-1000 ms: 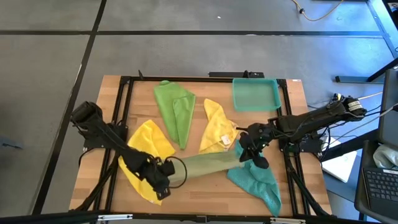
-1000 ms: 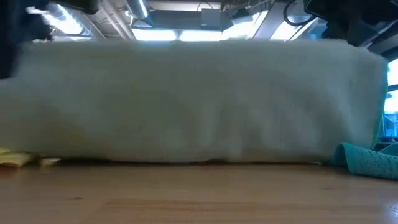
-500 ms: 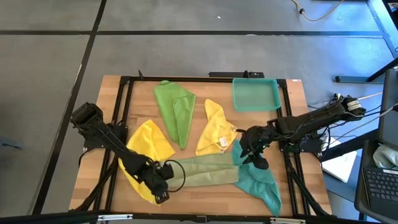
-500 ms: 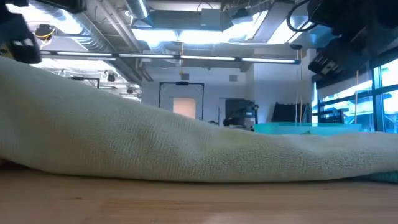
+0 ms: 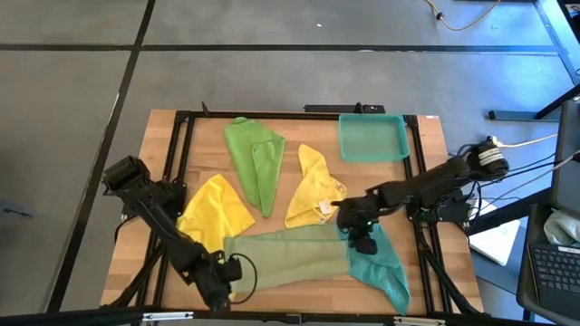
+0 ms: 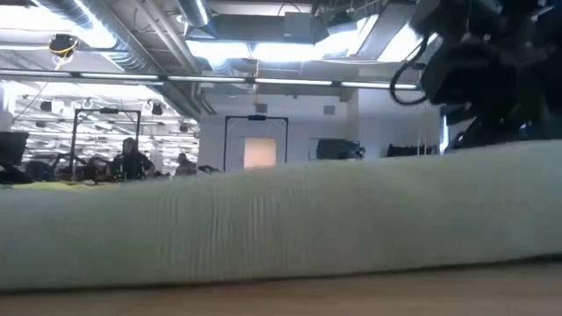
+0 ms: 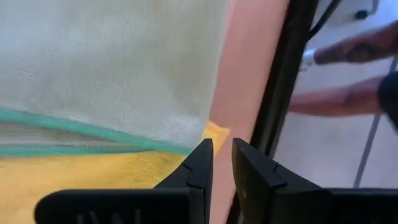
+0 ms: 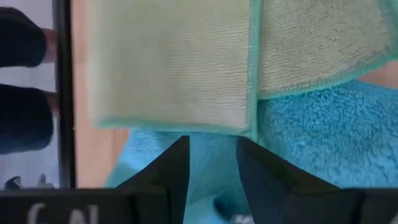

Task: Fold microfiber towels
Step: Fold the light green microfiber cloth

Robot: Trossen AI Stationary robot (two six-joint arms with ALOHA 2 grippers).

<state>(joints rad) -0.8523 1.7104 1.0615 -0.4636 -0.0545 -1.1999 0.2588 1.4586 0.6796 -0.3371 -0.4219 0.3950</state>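
- Stretched between both arms and held up off the wood a second ago, the pale olive-green microfiber towel (image 5: 288,258) now lies spread as a flat folded band along the near edge of the wooden tabletop (image 5: 433,172); its right end rests on the teal microfiber towel (image 5: 381,270).
- Both arms have let go of it: the left pincer (image 5: 223,292) has drawn back to the towel's left end near the table's front, and the right pincer (image 5: 362,237) sits over the seam where the olive cloth meets the teal one.
- Seen from its own wrist, the left pincer's fingers stand a narrow slit apart with nothing between them, just clear of the olive hem and the yellow microfiber towel (image 5: 214,215) under it.
- Seen from its own wrist, the right pincer's fingers are parted wider and grip nothing; the olive edge lies just beyond their tips.
- My reading: one fold of this towel is laid down, and a second fold or a smoothing pass is likely due.
- Untouched farther back lie the bright green microfiber towel (image 5: 256,158), a second yellow microfiber towel (image 5: 312,188) and the rigid teal plastic tray (image 5: 372,137).
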